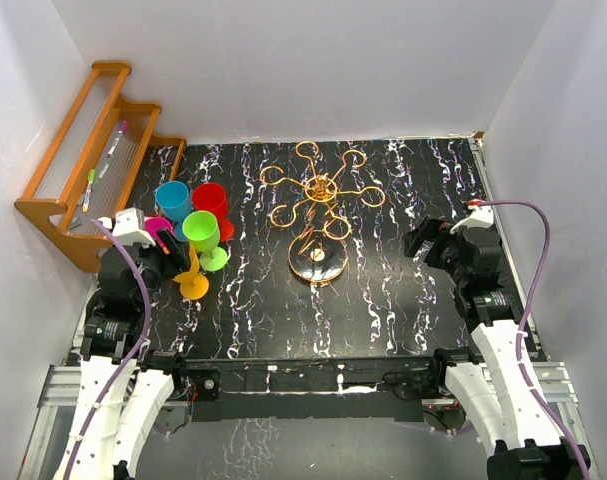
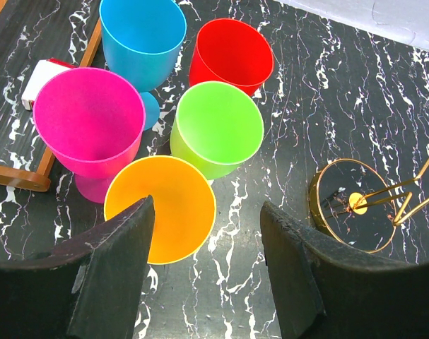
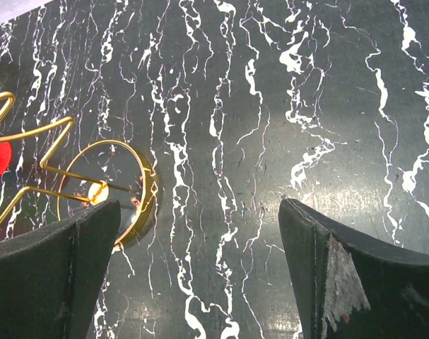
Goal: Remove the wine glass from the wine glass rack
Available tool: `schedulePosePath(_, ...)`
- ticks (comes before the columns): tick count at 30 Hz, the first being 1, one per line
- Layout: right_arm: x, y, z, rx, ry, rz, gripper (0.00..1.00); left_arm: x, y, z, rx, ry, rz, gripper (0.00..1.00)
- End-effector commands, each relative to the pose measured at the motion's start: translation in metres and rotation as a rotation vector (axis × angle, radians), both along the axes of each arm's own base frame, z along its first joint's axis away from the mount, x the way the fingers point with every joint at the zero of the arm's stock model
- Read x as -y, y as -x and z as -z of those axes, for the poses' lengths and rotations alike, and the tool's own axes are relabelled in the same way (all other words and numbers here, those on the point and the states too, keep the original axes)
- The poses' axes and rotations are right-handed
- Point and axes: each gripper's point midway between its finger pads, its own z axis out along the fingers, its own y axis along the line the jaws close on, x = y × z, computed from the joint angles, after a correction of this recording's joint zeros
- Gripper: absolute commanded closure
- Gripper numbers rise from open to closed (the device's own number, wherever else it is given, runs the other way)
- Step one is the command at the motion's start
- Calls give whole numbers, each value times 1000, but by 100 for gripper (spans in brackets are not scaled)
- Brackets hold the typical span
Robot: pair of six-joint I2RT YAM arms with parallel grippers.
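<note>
The gold wire wine glass rack (image 1: 321, 190) stands mid-table on its ring base, and none of its looped arms holds a glass. Its base also shows in the left wrist view (image 2: 352, 205) and the right wrist view (image 3: 108, 191). Several plastic wine glasses stand upright at the left: blue (image 2: 143, 32), red (image 2: 232, 53), pink (image 2: 87, 116), green (image 2: 218, 127), orange (image 2: 168, 205). My left gripper (image 2: 207, 212) is open and empty, just above and beside the orange glass. My right gripper (image 3: 200, 208) is open and empty over bare table, right of the rack.
A stepped wooden shelf (image 1: 93, 150) with markers on it leans at the far left, by the wall. White walls close in the black marbled table (image 1: 403, 300) on three sides. A small white box (image 2: 41, 78) lies by the shelf's edge.
</note>
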Motion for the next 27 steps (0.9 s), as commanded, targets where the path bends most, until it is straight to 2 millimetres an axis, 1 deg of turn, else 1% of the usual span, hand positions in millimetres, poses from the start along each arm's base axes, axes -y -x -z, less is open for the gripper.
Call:
schedulePosePath(1,-4,-1,-10,29,-29,-7,2,1,0,1,-2,1,3,40)
schedulePosePath(13,-21,-1,-38,87,-172,-36,2,2,-1,2,-9,3,12,40)
schedulePosePath(27,-35,4,-85,206,-310,-80,2,5,-4,6,-27,4,23,40)
